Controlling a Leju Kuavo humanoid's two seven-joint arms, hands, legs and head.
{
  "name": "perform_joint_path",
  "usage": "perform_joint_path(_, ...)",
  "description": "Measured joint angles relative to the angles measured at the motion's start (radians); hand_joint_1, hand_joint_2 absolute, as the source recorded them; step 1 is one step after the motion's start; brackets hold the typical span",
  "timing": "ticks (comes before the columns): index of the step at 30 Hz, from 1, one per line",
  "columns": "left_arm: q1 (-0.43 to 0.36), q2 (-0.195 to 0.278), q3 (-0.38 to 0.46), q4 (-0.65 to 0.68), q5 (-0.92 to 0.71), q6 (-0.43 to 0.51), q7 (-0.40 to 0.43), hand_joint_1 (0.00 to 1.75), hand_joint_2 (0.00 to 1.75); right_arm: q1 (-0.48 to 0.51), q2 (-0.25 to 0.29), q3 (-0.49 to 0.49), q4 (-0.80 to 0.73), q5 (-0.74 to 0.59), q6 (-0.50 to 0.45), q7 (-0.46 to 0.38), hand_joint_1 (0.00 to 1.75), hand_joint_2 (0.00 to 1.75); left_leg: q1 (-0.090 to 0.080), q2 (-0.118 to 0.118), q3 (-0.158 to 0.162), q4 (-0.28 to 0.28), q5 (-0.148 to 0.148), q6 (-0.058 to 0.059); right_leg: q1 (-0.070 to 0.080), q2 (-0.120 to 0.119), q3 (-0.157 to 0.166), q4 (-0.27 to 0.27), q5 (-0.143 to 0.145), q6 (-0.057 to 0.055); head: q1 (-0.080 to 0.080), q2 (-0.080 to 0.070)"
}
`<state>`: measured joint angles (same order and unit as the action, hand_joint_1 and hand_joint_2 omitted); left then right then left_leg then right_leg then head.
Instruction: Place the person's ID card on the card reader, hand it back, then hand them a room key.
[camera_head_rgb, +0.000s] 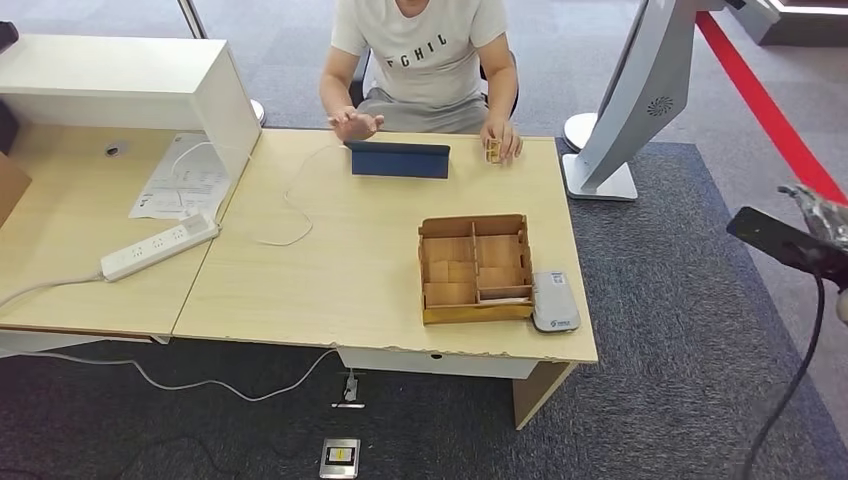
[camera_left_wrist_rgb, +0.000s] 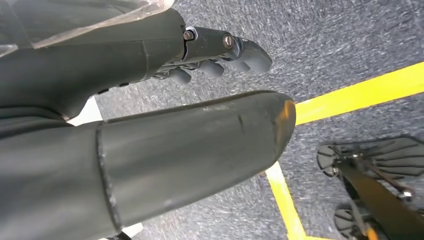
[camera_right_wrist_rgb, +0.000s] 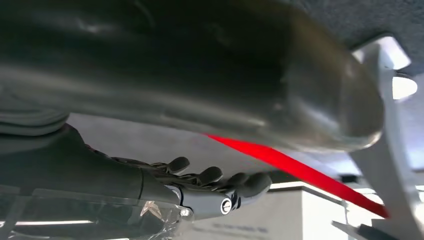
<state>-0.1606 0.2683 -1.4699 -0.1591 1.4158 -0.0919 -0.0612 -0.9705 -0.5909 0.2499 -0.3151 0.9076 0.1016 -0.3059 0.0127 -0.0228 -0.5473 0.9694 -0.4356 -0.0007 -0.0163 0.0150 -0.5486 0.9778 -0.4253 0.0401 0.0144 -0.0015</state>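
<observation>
A grey card reader (camera_head_rgb: 555, 301) lies at the table's near right corner, beside a wooden compartment box (camera_head_rgb: 474, 268). A person sits across the table; one of their hands (camera_head_rgb: 500, 141) holds a small tan object (camera_head_rgb: 493, 151) that is too small to identify. Their other hand (camera_head_rgb: 354, 124) hovers above a dark blue folded stand (camera_head_rgb: 399, 159). My right arm (camera_head_rgb: 790, 243) comes in at the right edge, well off the table. My right hand (camera_right_wrist_rgb: 215, 192) has its fingers stretched out and holds nothing. My left hand (camera_left_wrist_rgb: 215, 55) hangs over the carpet, fingers apart and empty.
A white power strip (camera_head_rgb: 160, 246) and papers (camera_head_rgb: 185, 180) lie on the left table, near a white cabinet (camera_head_rgb: 120, 85). A white kiosk stand (camera_head_rgb: 625, 100) rises right of the table. A red barrier belt stretches above the floor, and yellow tape (camera_left_wrist_rgb: 350, 95) marks the carpet.
</observation>
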Motion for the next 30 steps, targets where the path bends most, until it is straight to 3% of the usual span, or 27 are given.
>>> perform_joint_path(5,0.0,0.0,0.013,0.0,0.019,0.003,0.011,0.0,0.0,0.215,-0.084,-0.135,0.008,-0.101,-0.036,0.054,0.0,0.0,0.001,-0.002,0.002,-0.001,-0.002,0.0,0.001,-0.001,0.004,0.0,-0.004,0.001,-0.001,0.0)
perform_joint_path(10,-0.001,0.0,0.029,0.0,0.045,0.016,0.03,0.0,0.0,0.457,-0.094,-0.271,0.026,-0.173,-0.063,0.143,0.0,0.0,0.002,-0.003,0.004,-0.002,-0.005,-0.001,0.002,-0.003,0.007,0.0,-0.008,-0.001,0.0,0.0)
perform_joint_path(14,-0.001,0.0,0.045,0.0,0.054,0.037,0.016,0.0,0.0,0.648,-0.052,-0.367,0.051,-0.236,-0.037,0.192,0.0,0.0,0.003,-0.005,0.004,-0.002,-0.006,-0.002,0.003,-0.005,0.007,0.0,-0.009,-0.002,0.0,0.0)
perform_joint_path(18,-0.005,0.0,0.049,0.0,0.043,0.068,-0.019,0.0,0.0,0.774,0.015,-0.446,0.073,-0.296,-0.01,0.217,0.0,0.0,0.003,-0.003,0.005,-0.004,-0.007,-0.003,0.003,-0.004,0.007,0.001,-0.01,-0.003,0.0,0.0)
perform_joint_path(24,-0.017,0.0,0.049,0.0,0.028,0.091,-0.048,0.0,0.0,0.834,0.121,-0.542,0.097,-0.333,-0.023,0.268,0.0,0.0,0.003,0.001,0.008,-0.004,-0.007,-0.005,0.003,-0.002,0.007,0.001,-0.01,-0.004,0.0,0.0)
perform_joint_path(30,-0.017,0.0,0.049,0.0,0.013,0.076,-0.058,0.0,0.0,0.847,0.184,-0.603,0.112,-0.334,-0.017,0.261,0.0,0.0,0.002,0.001,0.008,-0.004,-0.007,-0.005,0.003,-0.002,0.007,0.001,-0.01,-0.004,0.0,0.0)
